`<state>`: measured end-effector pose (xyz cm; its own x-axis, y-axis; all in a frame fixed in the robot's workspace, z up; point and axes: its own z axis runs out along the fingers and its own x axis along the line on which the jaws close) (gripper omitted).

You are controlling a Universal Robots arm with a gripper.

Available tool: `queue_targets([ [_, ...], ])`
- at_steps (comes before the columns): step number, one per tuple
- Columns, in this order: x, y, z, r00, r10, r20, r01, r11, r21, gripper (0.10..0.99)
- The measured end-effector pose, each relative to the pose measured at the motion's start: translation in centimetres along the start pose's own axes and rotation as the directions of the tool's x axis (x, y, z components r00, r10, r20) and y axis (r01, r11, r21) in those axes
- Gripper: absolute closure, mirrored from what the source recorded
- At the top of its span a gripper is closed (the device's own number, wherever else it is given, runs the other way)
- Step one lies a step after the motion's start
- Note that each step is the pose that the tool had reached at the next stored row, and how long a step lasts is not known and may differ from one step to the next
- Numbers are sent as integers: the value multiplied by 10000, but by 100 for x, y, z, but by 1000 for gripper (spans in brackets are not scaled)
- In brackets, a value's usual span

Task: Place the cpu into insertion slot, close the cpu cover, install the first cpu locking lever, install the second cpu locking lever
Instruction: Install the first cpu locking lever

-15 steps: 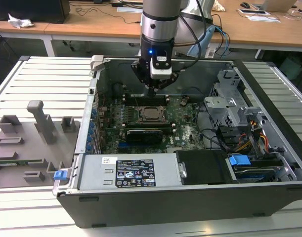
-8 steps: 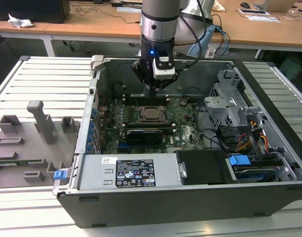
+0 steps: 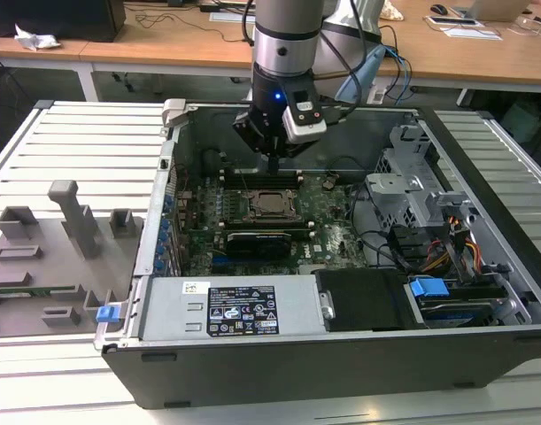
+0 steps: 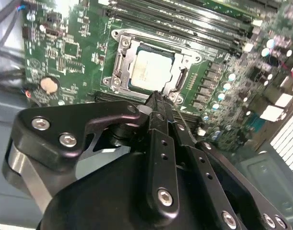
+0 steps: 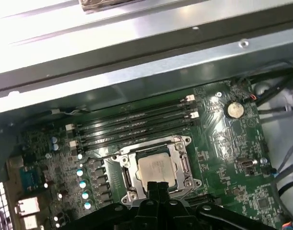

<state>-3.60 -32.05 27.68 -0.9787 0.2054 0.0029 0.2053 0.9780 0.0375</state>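
1. Open computer case (image 3: pixel 341 354) sat on a slatted grey table (image 3: pixel 84 142); wooden desks (image 3: pixel 164 44) stood behind.
2. The cpu (image 4: pixel 148 71) lay seated in the insertion slot (image 4: pixel 118 72).
3. The hand (image 3: pixel 273 165) hovered over the middle of the slot, above the cpu, fingers (image 4: pixel 156 110) pressed together, holding nothing.

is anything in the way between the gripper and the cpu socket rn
Nothing visible does. The gripper, shut, hangs above the middle of the cpu cover, which lies flat around the cpu already seated on the green board. In both wrist views no cable or part lies between the gripper and the cover.
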Motion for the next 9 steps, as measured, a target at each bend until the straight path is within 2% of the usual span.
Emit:
queue_targets([
  [5,0,0,1,9959,-906,-34,906,9959,1,980],
  [9,0,0,2,9911,-1332,-50,1332,9911,1,980],
])
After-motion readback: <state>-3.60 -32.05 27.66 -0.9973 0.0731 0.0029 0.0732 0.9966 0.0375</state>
